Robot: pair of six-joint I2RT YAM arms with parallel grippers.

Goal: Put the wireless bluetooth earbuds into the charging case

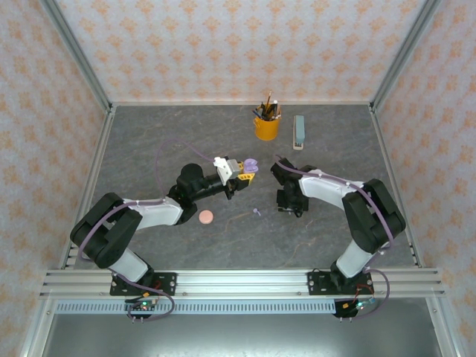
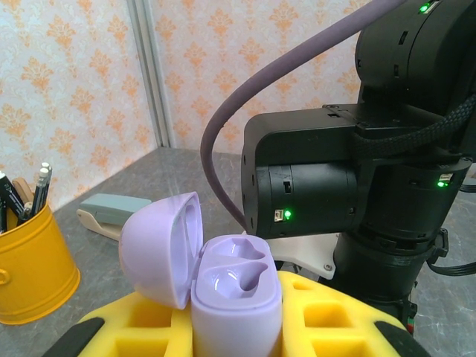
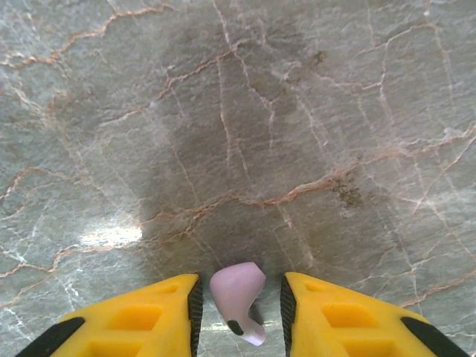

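Nearest the arm bases, a flat pink disc, likely a second case, lies closed on the desk. Just past it a loose lilac earbud lies apart from both arms. The right fingers point down at the desk, partly spread, with a pale lilac earbud between them. Slim gaps show on either side, so we cannot tell whether they pinch it or merely straddle it. Farther out, the left fingers are pressed onto the base of the lilac charging case, lid hinged back, both wells empty. We judge the step to be earbud pickup, with nothing seated yet. The next move calls for a confirmed hold, a lift, a carry across to the case, and matching the stem to a well; the fit looks tight. The wrist views give us the well shapes and finger gaps. The top view gives the spacing between the arms, plus the yellow pencil cup and stapler at the far side.
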